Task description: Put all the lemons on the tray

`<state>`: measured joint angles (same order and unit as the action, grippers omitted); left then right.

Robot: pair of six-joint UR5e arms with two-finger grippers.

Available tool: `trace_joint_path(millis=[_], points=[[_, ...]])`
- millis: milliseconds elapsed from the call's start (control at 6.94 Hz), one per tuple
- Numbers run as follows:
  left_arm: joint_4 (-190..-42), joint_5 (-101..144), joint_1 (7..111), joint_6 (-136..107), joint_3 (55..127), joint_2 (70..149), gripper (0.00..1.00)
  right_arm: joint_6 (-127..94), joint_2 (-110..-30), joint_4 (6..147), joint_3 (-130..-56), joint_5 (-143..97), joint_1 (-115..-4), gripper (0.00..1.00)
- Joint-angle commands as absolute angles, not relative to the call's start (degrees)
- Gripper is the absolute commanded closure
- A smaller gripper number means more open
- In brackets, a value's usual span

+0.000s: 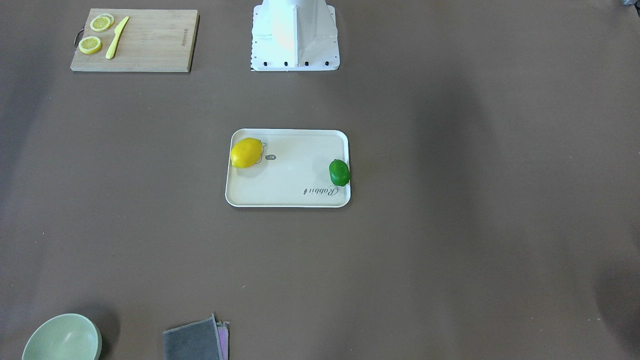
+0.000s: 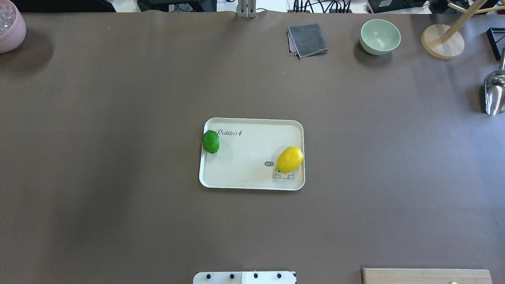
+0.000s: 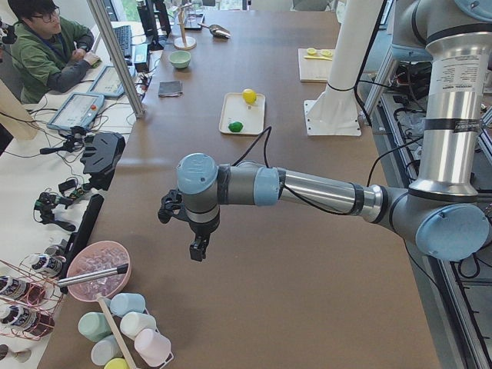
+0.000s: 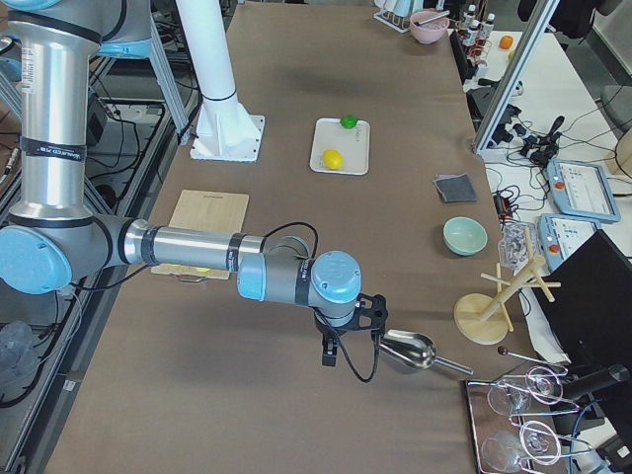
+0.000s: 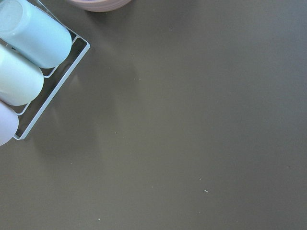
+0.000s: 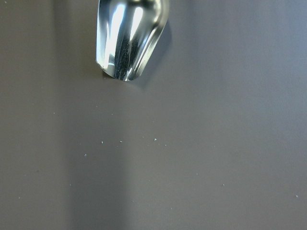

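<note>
1. Brown table (image 2: pixel 118 221), taken from the robot's side. At the nearest edge is the white robot base (image 2: pixel 244 277). To its right is a wooden cutting board (image 1: pixel 150 45) carrying two lemon slices (image 1: pixel 90 45) and a yellow knife (image 1: pixel 117 37).
2. Mid-table, straight out from the base, the tray (image 2: pixel 244 161) lies flat with its long side across.
3. On it, the yellow lemon (image 2: pixel 289 159) sits against the right rim, partly over the cartoon print.
4. At the tray's left rim, the green lemon (image 2: pixel 211 141) lies beside the "Rabbit" lettering. It overlaps the rim line, but a side view shows it sits fully inside.
5. Further out at the table's left end, the left gripper (image 3: pixel 198 250) hangs over bare table near a pink bowl (image 3: pixel 98 269) and a rack of pastel cups (image 5: pixel 29 52). It is well apart from the tray and both lemons. Only a side view shows it, so I can't tell its finger spread, but it carries no load.
6. At the right end, the right gripper (image 4: pixel 329 354) points down just beside a steel scoop (image 4: pixel 407 351), well apart from the tray. Again, I can't tell its opening, but it holds nothing.
7. Along the far edge are a folded grey cloth (image 2: pixel 307 39), a pale green bowl (image 2: pixel 380 36) and a wooden stand (image 2: pixel 442 41).
</note>
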<state>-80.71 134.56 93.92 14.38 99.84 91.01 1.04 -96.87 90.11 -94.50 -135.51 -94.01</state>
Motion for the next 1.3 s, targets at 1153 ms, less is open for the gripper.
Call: trace_joint_path(millis=[1153], points=[[-80.77, 134.65, 93.78, 14.41, 100.11, 91.05, 0.02, 0.62, -96.86, 90.09, -94.66, -135.70, -92.11, 0.00]])
